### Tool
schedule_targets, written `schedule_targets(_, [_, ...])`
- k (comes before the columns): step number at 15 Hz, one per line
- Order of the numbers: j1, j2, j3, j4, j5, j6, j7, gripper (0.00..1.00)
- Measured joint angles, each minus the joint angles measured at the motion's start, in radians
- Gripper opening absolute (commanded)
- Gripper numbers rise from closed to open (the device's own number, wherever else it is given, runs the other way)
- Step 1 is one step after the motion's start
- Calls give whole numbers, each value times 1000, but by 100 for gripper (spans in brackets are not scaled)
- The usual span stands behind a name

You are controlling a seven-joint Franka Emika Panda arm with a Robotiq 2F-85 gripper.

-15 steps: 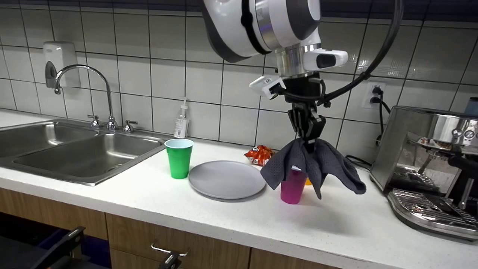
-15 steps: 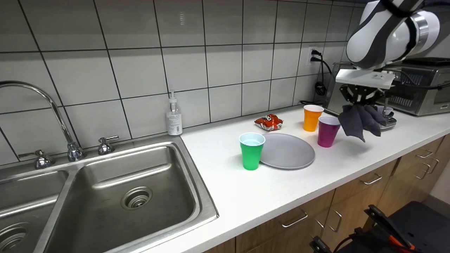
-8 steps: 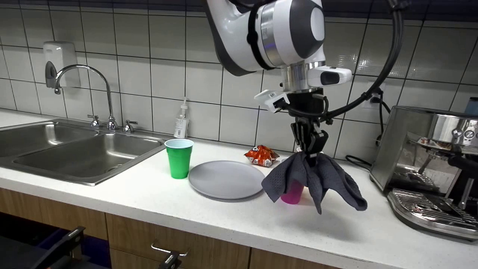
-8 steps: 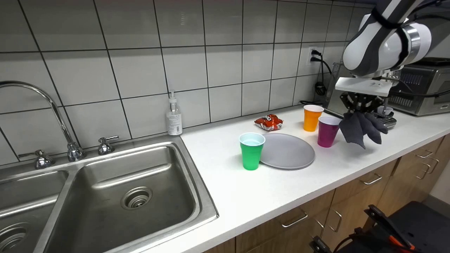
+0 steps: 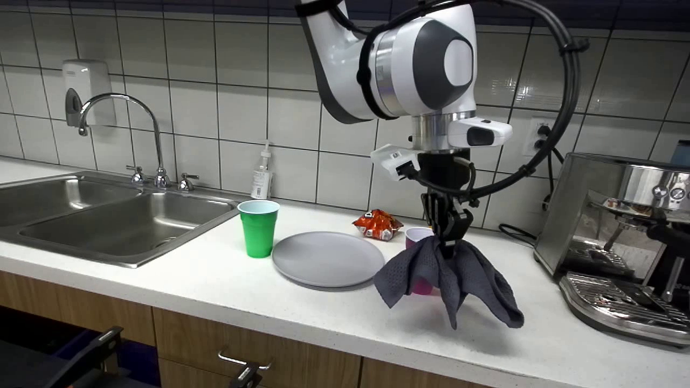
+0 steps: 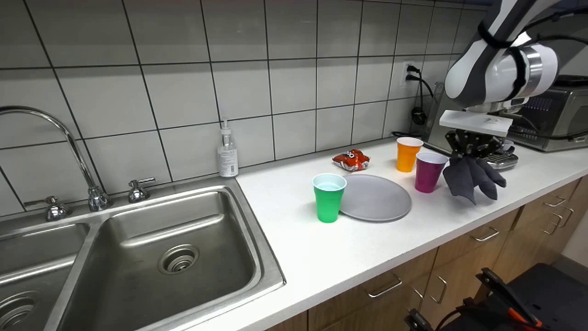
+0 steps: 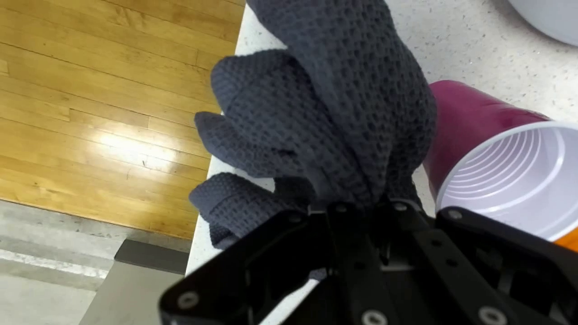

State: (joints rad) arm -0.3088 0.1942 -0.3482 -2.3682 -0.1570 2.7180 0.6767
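My gripper [image 5: 447, 249] points down over the counter, shut on a dark grey waffle-weave cloth [image 5: 455, 277]. Pinched near its middle, the cloth fans out in several loose folds below the fingers; whether its lowest corners touch the counter I cannot tell. In the wrist view the folds of the cloth [image 7: 347, 90] hide the fingertips. Right beside it stands a purple cup [image 7: 469, 113], upright with a white inside; the cloth covers part of that cup [image 5: 422, 288] in an exterior view. An orange cup [image 6: 407, 157] is behind the purple one.
A grey plate [image 5: 328, 258], a green cup [image 5: 259, 233] and a red snack bag [image 5: 377, 224] sit toward the sink [image 5: 129, 221]. A soap bottle [image 6: 227, 158] stands by the tiled wall. A coffee machine [image 5: 609, 215] is on the far side. The counter's front edge runs near the cloth.
My gripper has come down toward the counter with the cloth still held. The purple cup's rim now shows above the cloth in an exterior view. The cups, plate and bag have stayed put.
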Motion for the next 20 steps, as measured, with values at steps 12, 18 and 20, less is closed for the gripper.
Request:
schedule_targets(12, [0,78,-27,17,129,7,-122,3])
schedule_targets(18, [0,110,-31,26,160,8,-142,3])
schedule_targets(20, [0,117,-32,29,165,9,-143,3])
